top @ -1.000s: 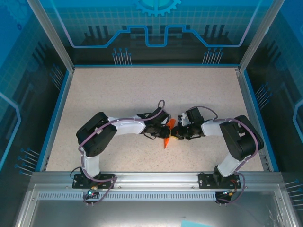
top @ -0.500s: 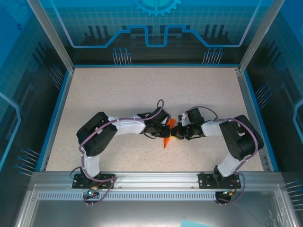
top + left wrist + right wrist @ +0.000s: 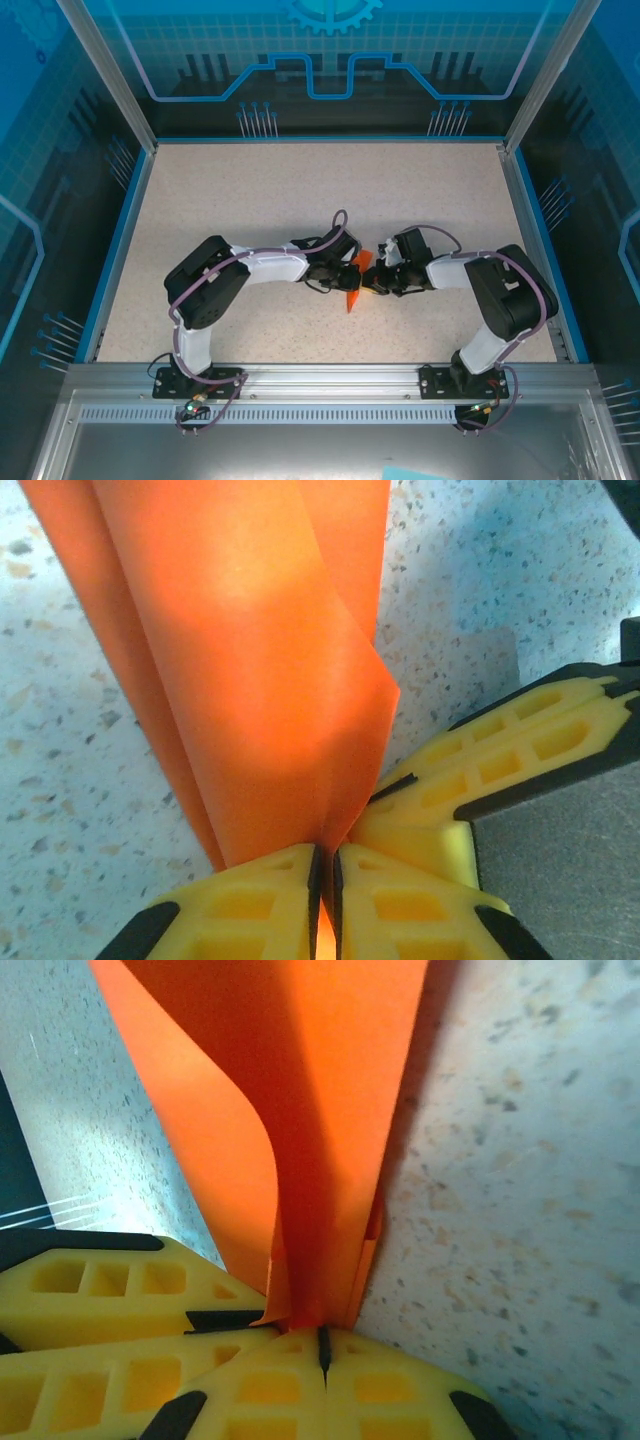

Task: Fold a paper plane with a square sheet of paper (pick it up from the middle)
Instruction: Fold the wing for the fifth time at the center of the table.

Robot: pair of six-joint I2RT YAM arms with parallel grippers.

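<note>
The paper plane (image 3: 353, 287) is a narrow orange dart lying on the speckled table between the two grippers, its tip pointing toward the near edge. My left gripper (image 3: 345, 277) meets it from the left and my right gripper (image 3: 372, 284) from the right. In the left wrist view the yellow jaws are pressed together at my left gripper (image 3: 326, 868), with the folded orange paper (image 3: 250, 660) pinched in the seam. In the right wrist view my right gripper (image 3: 322, 1344) is likewise shut on the plane's creased edge (image 3: 330, 1110). Each wrist view also catches the other gripper's yellow fingers (image 3: 500, 765) (image 3: 90, 1290).
The speckled table (image 3: 300, 190) is bounded by a blue rim and aluminium posts (image 3: 105, 70). A metal rail (image 3: 320, 385) with the arm bases runs along the near edge. The two grippers are nearly touching each other over the paper.
</note>
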